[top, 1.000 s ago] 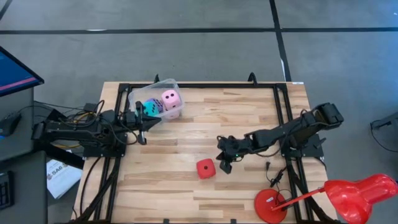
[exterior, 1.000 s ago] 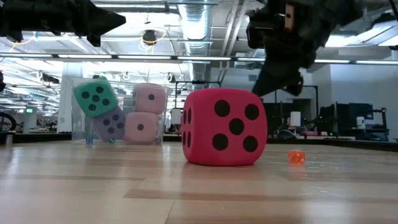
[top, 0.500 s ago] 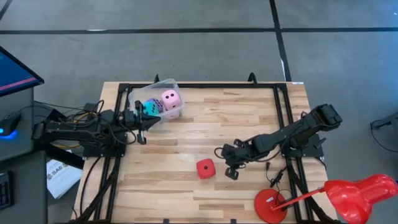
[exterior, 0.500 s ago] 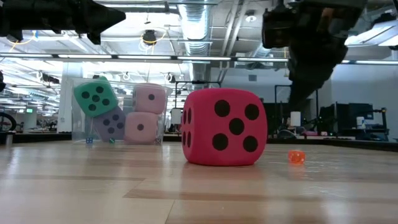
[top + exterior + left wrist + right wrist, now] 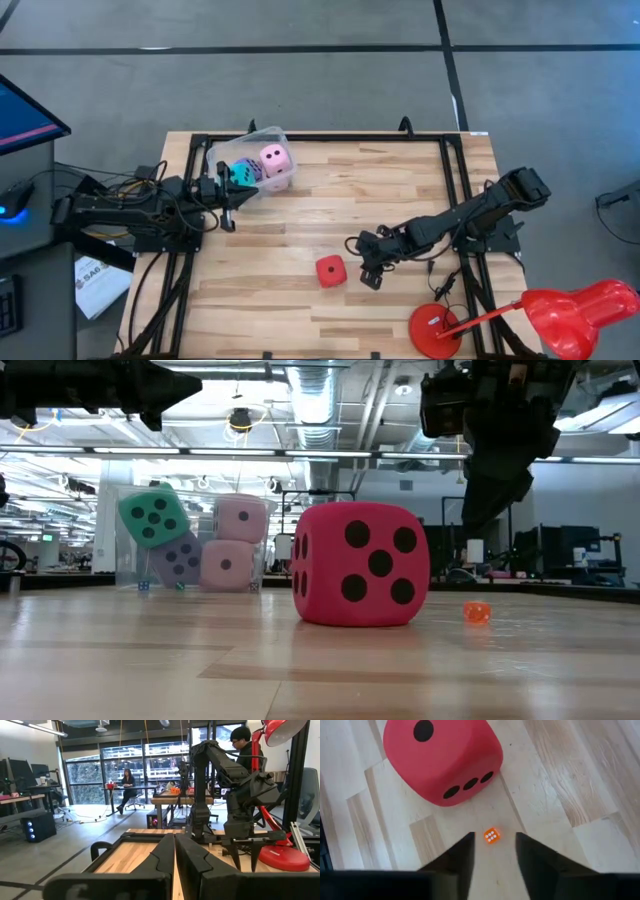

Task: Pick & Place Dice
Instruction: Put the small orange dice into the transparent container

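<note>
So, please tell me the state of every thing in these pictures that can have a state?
red die: alone on the table, outside the tub
tiny orange die: on the table below the right gripper's fingers
clear tub: holding the other four dice
cyan die: tilted, on top
right gripper: open, beside the red die
left gripper: shut, by the tub

Five large dice were in view: one red die (image 5: 331, 271) alone on the table (image 5: 300, 230), and four in one clear tub (image 5: 272, 135), namely two pale pink dice (image 5: 239, 517) (image 5: 226, 565), one cyan die (image 5: 153, 516) and one violet die (image 5: 181, 559). One tiny orange die (image 5: 491, 835) lay near the red one. Two arms showed, each with one gripper: the left gripper (image 5: 229, 210) and the right gripper (image 5: 369, 275).
</note>
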You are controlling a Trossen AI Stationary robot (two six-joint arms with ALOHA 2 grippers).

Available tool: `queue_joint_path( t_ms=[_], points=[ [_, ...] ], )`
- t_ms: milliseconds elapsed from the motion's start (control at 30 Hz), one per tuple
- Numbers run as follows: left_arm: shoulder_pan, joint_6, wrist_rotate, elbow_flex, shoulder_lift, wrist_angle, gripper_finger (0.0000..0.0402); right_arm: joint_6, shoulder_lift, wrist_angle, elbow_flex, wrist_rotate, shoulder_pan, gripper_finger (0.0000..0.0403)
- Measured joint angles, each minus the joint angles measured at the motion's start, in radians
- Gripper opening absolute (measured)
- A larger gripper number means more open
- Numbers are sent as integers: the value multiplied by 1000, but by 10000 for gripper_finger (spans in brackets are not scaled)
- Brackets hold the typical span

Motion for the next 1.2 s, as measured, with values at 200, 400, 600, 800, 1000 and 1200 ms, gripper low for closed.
queue_joint_path(
  t_ms=[200,400,600,800,1000,1200],
  points=[
    [0,0,0,0,0,0,6,-101,0,11,0,0,-3,218],
    [0,0,0,0,0,0,6,-56,32,22,0,84,-3,240],
    [0,0,0,0,0,0,6,-53,130,38,0,103,3,234],
    [0,0,0,0,0,-1,6,-53,186,66,0,101,26,234],
    [0,0,0,0,0,-1,6,-48,219,111,0,98,34,234],
    [0,0,0,0,0,-1,6,-27,235,105,0,94,44,234]
  ],
)
